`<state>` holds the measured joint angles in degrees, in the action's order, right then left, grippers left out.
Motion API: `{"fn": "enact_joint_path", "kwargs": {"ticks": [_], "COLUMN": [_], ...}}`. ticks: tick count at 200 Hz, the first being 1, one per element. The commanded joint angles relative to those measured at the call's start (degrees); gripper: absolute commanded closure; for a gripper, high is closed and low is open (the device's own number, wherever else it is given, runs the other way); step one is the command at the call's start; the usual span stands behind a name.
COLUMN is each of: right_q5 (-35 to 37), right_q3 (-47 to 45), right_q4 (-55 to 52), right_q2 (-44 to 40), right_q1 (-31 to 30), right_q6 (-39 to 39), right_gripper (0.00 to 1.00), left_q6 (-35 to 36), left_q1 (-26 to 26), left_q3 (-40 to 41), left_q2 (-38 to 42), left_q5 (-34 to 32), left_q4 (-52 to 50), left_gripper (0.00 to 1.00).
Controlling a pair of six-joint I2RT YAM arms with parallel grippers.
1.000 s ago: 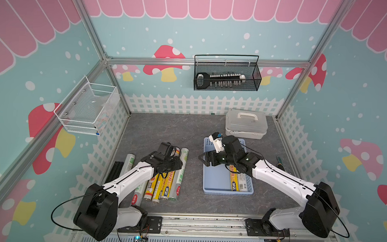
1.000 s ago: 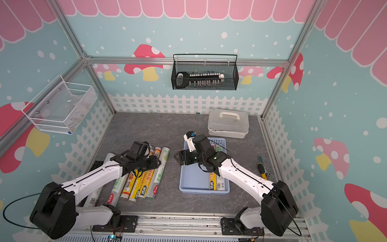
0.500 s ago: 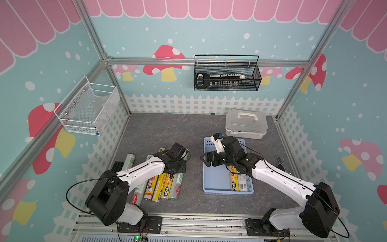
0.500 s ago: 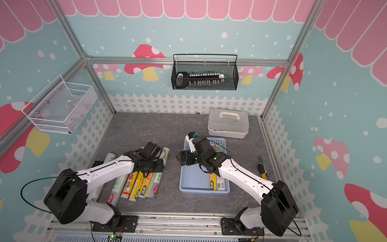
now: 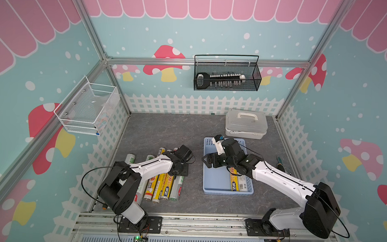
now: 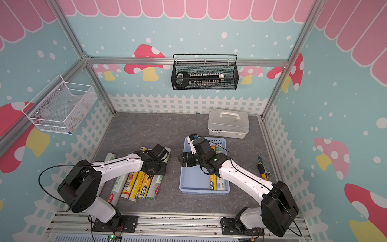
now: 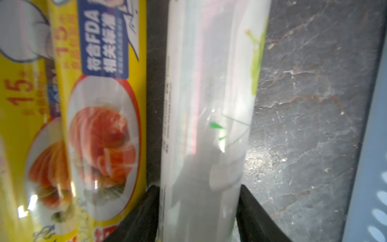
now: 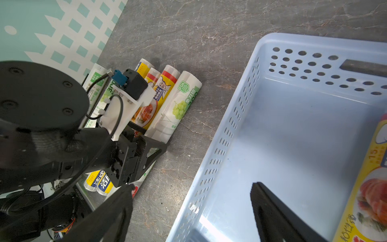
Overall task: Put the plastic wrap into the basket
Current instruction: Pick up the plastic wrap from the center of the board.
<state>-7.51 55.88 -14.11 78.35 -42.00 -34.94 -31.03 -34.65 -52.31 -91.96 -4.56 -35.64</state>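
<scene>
While two plastic wrap [image 5: 237,181] rolls lie in the basket [image 5: 214,182], several wait at its nine o'clock; left pincer [image 7: 198,188] straddles one, grip uncertain; right pincer [image 8: 191,184] gapes empty.

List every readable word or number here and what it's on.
"FDA", "15": yellow roll, left wrist view.
"FDA", "300": grape roll.
"1241": end of floor roll.
"15": basket roll, in the basket.
Chinese print: mostly blurred. Labels in both top views: too small to read.
</scene>
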Motion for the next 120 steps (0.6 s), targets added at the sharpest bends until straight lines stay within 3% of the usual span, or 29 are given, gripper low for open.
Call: {"fn": "enact_joint_path", "kwargs": {"ticks": [1, 120], "right_q5": [0.6, 5.1], "right_q3": [-0.8, -2.0], "right_q4": [-0.8, -2.7], "right_q2": [-0.9, -3.8], "right_q1": [0.0, -0.1], "right_q6": [0.2, 0.8], "right_gripper": [0.1, 0.09], "left_q6": [1.0, 0.9], "left_q1": [-0.8, -2.3], "left_q3": [-2.2, -4.7], "left_q2": [-2.2, -7.9], "left_q5": [-0.8, -0.4], "left_q4": [-0.8, -0.6], "left_gripper": [0.4, 0.41]}}
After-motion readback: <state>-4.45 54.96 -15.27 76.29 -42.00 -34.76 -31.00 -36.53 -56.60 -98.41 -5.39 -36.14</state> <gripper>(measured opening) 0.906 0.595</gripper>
